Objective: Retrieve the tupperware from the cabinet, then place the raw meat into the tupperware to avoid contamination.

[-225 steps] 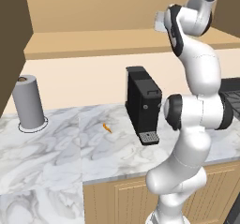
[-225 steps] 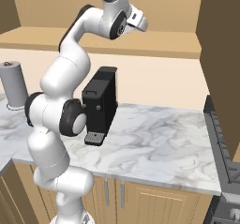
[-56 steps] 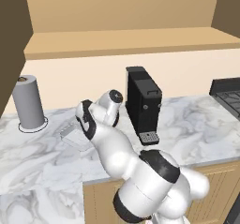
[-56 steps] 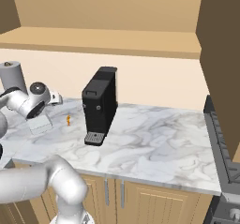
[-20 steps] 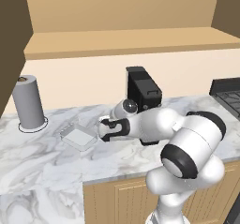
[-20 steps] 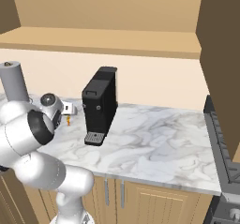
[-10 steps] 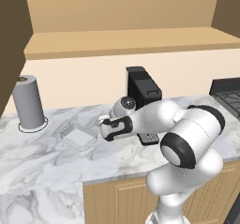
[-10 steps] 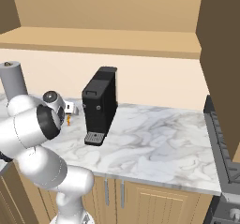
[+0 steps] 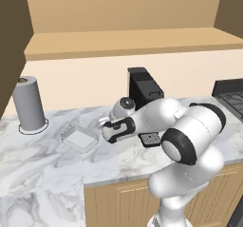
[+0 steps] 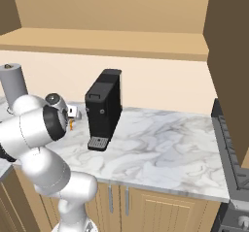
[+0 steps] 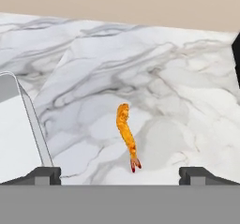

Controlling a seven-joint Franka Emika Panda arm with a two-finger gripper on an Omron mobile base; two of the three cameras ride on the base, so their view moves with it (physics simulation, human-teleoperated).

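The tupperware [image 9: 79, 139], a shallow whitish container, rests on the marble counter, and its rim [image 11: 33, 120] runs along the left of the hand view. The raw meat [image 11: 126, 135] is a small orange sliver lying on the counter just right of it; it also shows as an orange speck [image 10: 71, 124]. My gripper [image 11: 119, 175] hovers low over the counter, open, with the meat ahead between its fingertips [image 11: 44, 174] and untouched. The hand [image 9: 102, 124] sits just right of the tupperware. The cabinet [image 9: 128, 41] stands open above the counter.
A black coffee machine [image 9: 142, 86] stands close behind and to the right of the hand. A grey paper-towel roll [image 9: 29, 103] is at the far left. A stove [image 9: 230, 90] lies at the right end. Brown door panels [image 10: 228, 56] hang at the sides.
The hand has edged only slightly above the meat. The jaws stay open, and the tupperware and meat have not moved.
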